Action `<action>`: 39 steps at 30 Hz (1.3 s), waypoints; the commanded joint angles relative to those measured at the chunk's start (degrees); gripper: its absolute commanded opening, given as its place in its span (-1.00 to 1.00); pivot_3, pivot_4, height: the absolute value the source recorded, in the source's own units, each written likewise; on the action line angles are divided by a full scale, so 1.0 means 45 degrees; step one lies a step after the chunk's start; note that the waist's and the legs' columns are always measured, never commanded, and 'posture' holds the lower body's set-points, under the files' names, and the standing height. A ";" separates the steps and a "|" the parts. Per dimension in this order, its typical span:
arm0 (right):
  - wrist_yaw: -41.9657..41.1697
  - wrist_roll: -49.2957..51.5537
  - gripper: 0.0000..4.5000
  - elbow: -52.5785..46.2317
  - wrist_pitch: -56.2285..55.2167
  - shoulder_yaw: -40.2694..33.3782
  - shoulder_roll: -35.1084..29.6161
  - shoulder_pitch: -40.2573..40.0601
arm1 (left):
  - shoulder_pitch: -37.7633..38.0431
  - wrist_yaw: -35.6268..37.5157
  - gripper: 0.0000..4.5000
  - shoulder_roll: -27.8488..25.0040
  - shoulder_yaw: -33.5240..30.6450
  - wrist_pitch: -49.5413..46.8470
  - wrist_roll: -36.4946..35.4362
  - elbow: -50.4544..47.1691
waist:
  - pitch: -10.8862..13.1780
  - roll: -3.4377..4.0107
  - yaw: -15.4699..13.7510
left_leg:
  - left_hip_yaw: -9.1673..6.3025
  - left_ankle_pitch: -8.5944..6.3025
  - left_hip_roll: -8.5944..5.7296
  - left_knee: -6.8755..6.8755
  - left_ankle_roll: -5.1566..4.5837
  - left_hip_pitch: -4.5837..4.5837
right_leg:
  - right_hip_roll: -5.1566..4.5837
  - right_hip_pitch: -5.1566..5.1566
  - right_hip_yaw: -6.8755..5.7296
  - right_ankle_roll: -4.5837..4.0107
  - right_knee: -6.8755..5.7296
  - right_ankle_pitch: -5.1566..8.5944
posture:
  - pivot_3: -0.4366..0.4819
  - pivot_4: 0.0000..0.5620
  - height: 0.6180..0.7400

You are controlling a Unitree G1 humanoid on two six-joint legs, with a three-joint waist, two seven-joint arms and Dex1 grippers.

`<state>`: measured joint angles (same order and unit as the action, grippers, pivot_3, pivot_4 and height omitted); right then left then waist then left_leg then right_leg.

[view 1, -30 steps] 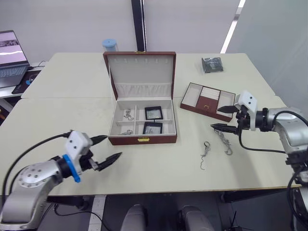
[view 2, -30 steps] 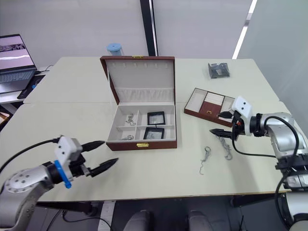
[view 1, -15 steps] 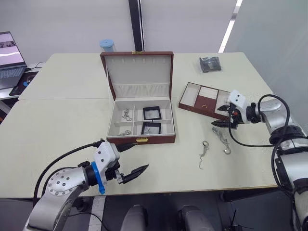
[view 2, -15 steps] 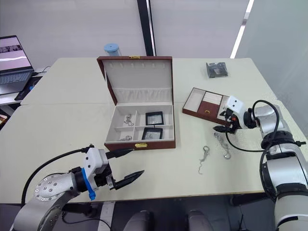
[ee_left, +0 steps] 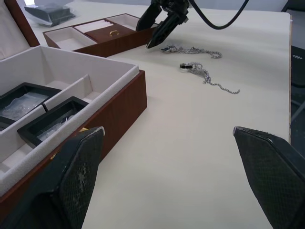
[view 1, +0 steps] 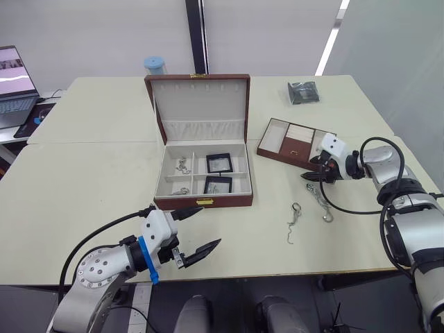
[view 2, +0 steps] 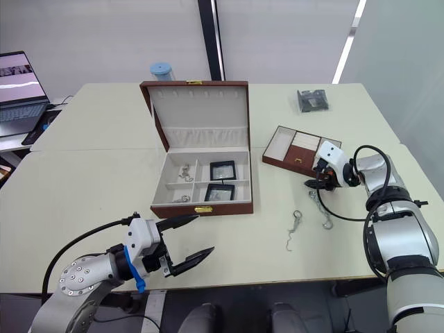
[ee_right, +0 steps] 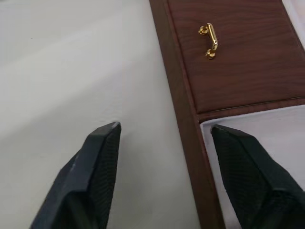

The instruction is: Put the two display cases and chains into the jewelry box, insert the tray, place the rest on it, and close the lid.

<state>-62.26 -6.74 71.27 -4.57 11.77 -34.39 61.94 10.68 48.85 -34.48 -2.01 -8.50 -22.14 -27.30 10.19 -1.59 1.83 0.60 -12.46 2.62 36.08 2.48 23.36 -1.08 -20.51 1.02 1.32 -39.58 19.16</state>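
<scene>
Hovering right hand (view 1: 313, 171), fingers apart, beside tray (view 1: 295, 144), chains (view 1: 320, 202) just below

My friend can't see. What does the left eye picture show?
An open jewelry box holds two cases and some chains. Two more chains lie on the table by the right pincer, next to the tray. The left pincer hangs open.

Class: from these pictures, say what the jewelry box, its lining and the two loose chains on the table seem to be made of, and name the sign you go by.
Jewelry box: probably wood or wood-look veneer, reddish-brown, smooth, faintly glossy walls.
Lining: likely cream fabric or felt, matte and soft-looking.
Chains: metal, silvery and glinting, with fine links and clasp hooks.
</scene>
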 commanded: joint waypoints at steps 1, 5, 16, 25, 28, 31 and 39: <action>0.0187 -0.0045 -0.09 0.0103 -0.0055 -0.0383 -0.0022 0.0352 | -0.0038 -0.0122 1.00 0.0036 -0.0086 0.0144 -0.0014 -0.0187 | 0.0000 0.0000 0.0001 | 0.0002 0.0000 0.0000 0.0000 0.0000 0.0000 | 0.0000 0.0000 0.0002 0.0000 0.0000 0.0000 | -0.05 -0.47 1.00; 0.0395 -0.0199 -0.54 0.0229 0.0087 -0.0433 -0.0046 0.0344 | -0.0145 -0.0213 1.00 -0.0008 -0.0115 0.0015 -0.0110 -0.0239 | 0.0000 0.0000 -0.0006 | -0.0001 0.0000 -0.0001 0.0000 0.0000 0.0000 | -0.0001 0.0001 -0.0001 0.0000 0.0001 0.0000 | -0.05 -0.47 1.00; 0.0572 -0.0272 -1.00 0.0303 0.0222 -0.0715 -0.0125 0.0380 | -0.0415 -0.0218 1.00 0.0068 -0.0052 -0.0059 -0.0106 -0.0086 | 0.0000 0.0000 -0.0008 | -0.0002 0.0000 -0.0001 0.0002 0.0000 -0.0002 | -0.0001 0.0005 -0.0002 0.0000 0.0000 0.0000 | -0.05 -0.47 1.00; -0.0737 0.0259 -1.00 -0.0854 0.1512 -0.1333 -0.0826 0.0451 | -0.0496 -0.0161 1.00 0.0346 0.0062 0.0057 -0.0112 0.0138 | 0.0021 0.0034 -0.0022 | 0.0000 0.0000 -0.0004 0.0000 0.0000 0.0002 | -0.0003 0.0003 -0.0001 0.0000 0.0006 0.0000 | -0.05 -0.47 1.00; -0.1948 0.0790 -1.00 -0.3267 0.2826 -0.1594 -0.1681 -0.0458 | -0.0470 -0.0179 1.00 0.0462 0.0009 0.0121 -0.0157 0.0176 | 0.0046 0.0075 -0.0051 | 0.0004 0.0000 -0.0005 0.0001 0.0000 0.0003 | -0.0004 0.0001 0.0003 0.0001 0.0004 0.0000 | -0.05 -0.47 1.00; -0.2685 0.1591 -1.00 -0.7253 0.4724 -0.2002 -0.2642 -0.2317 | -0.0379 -0.0258 1.00 0.0618 -0.0142 0.0066 -0.0293 0.0166 | 0.0050 0.0083 -0.0160 | -0.0020 0.0000 -0.0005 -0.0002 0.0000 0.0020 | -0.0004 -0.0002 -0.0019 0.0001 0.0024 0.0001 | -0.05 -0.47 1.00; -0.2767 0.4216 -1.00 -1.7121 0.9779 -0.3434 -0.4490 -0.7061 | -0.0090 -0.0464 1.00 0.0789 -0.0482 0.0104 -0.0274 0.0276 | 0.0058 0.0107 0.0005 | -0.0020 -0.0001 -0.0003 0.0002 -0.0001 0.0020 | -0.0002 -0.0002 -0.0012 0.0002 0.0012 0.0001 | -0.05 -0.47 1.00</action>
<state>-75.26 9.00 2.03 36.53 -0.10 -53.38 29.80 10.07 47.50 -31.23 -2.80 -9.15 -22.62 -24.99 10.45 -1.11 1.86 0.52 -12.47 2.61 36.09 2.47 23.42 -1.07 -20.51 0.98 1.33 -39.55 19.16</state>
